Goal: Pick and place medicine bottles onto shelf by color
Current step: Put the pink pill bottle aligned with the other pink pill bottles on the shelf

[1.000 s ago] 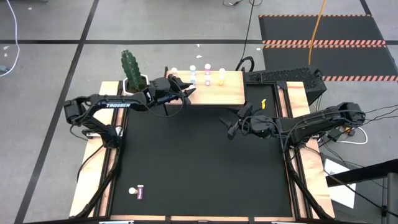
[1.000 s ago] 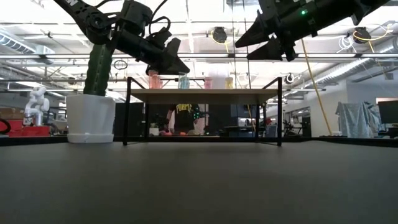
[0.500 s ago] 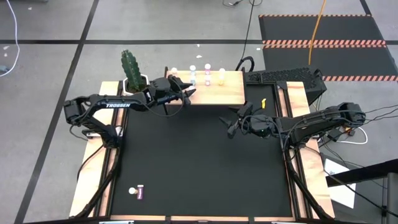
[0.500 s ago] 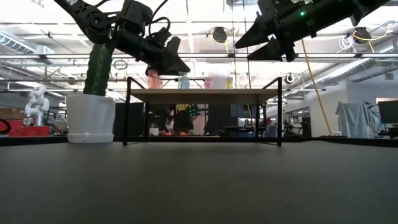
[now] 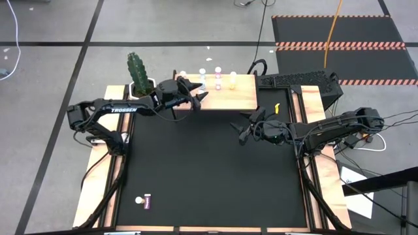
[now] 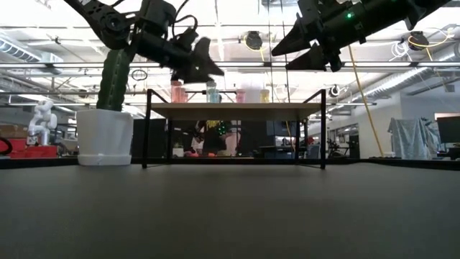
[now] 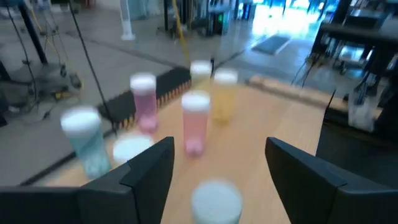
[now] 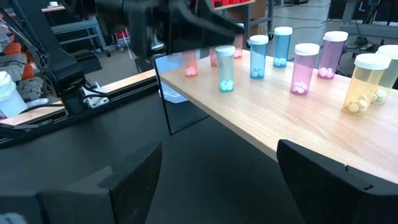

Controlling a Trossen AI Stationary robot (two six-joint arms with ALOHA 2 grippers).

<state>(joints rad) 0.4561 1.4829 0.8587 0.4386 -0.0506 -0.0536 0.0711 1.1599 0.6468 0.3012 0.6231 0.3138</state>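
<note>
Left claw: spread, empty, over shelf near end; bottles stand just beyond it. Right claw: spread, empty, above desk beside shelf. One purple bottle lies at desk's near-left corner.

Robotics lab or workshop.
Grey floor taped with hazard stripes, ceiling pipes, cables, small white robot behind.

White-capped pink, blue, purple and yellow medicine bottles stand upright on the light wooden shelf; one purple bottle lies on my black desk.
</note>
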